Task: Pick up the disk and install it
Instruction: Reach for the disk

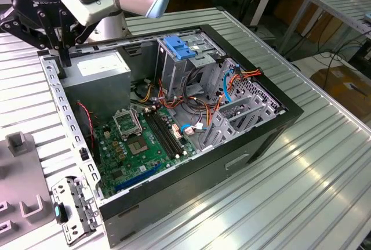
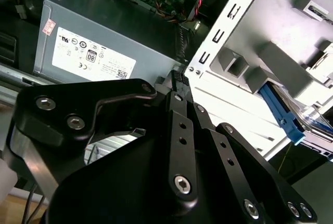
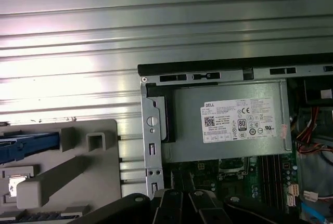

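Hand (image 1: 62, 60) pressed together, holding nothing, above the open computer case (image 1: 232, 163) corner by the power supply (image 1: 95, 75). Disk (image 3: 26, 143) sits in grey fixture (image 3: 86, 180) on surface (image 3: 156, 26).

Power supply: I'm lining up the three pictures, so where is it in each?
Exterior view: power supply in a corner of the case, under the gripper.
First wrist view: power supply between case and motherboard.
Second wrist view: power supply just past the gripper.
Shared landmark: its white label.
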`<state>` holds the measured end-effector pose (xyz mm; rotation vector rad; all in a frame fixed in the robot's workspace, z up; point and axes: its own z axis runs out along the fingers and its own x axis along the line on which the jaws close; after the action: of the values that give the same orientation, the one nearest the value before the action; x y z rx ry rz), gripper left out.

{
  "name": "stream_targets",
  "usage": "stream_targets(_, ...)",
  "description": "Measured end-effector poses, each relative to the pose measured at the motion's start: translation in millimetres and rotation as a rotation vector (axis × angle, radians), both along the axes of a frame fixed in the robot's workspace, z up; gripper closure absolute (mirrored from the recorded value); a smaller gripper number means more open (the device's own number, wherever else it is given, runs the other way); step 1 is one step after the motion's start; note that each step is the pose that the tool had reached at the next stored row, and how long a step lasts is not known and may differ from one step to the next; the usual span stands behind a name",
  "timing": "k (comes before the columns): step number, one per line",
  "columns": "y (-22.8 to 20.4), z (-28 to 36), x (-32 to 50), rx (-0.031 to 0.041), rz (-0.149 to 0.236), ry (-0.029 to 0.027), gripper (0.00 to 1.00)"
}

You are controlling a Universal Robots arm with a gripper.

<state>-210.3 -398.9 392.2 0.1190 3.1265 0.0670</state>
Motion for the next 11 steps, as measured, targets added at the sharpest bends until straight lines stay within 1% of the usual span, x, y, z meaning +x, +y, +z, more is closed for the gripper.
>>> stream_targets(3, 0.0, -0.1, -5.0, 0.0000, 0.000, 0.0009, 0.89)
stream_targets(7, 0.0, -0.3, -12.6, 0.0001, 0.000, 0.0042, 0.89)
stream_targets(9, 0.0, -0.3, -14.8, 0.0001, 0.000, 0.0053, 0.89)
stream_targets(11, 0.0, -0.5, -19.1, 0.0001, 0.000, 0.0076, 0.89)
